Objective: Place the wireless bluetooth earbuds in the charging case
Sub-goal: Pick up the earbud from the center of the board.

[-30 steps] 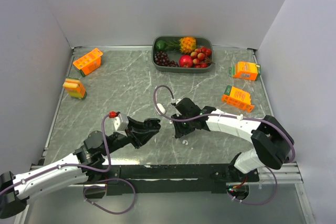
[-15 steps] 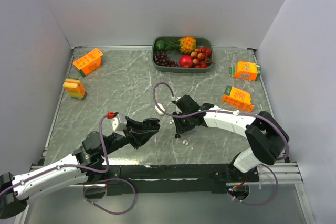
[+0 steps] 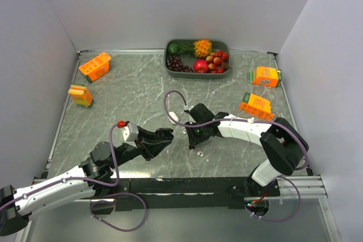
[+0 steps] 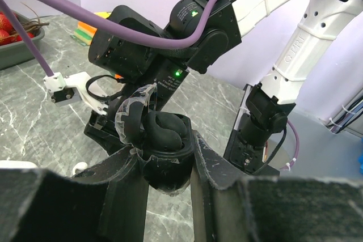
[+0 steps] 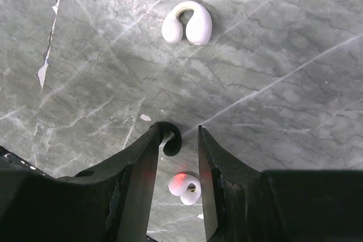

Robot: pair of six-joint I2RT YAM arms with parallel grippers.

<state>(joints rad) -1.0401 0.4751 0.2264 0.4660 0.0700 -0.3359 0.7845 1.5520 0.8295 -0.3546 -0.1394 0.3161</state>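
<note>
My left gripper (image 3: 161, 136) is shut on the open black charging case (image 4: 168, 169), which it holds upright above the table. A glossy black earbud (image 4: 165, 132) sits in the case. My right gripper (image 3: 192, 138) is open, tips down close to the table, just right of the case. In the right wrist view a second black earbud (image 5: 172, 140) lies against the inner face of one finger (image 5: 139, 168). A white earbud (image 5: 186, 189) lies on the table between the jaws. Another white earbud (image 5: 187, 22) lies farther ahead. One white earbud (image 3: 198, 152) shows beside the right gripper in the top view.
A grey tray (image 3: 195, 74) of fruit stands at the back centre. Orange cartons lie at the back left (image 3: 95, 66), left (image 3: 80, 95), back right (image 3: 265, 76) and right (image 3: 256, 105). The right arm's wrist (image 4: 142, 55) is close behind the case.
My right gripper has moved a little left and nearer, down over the earbuds. My left arm has stayed in place and still holds the case.
</note>
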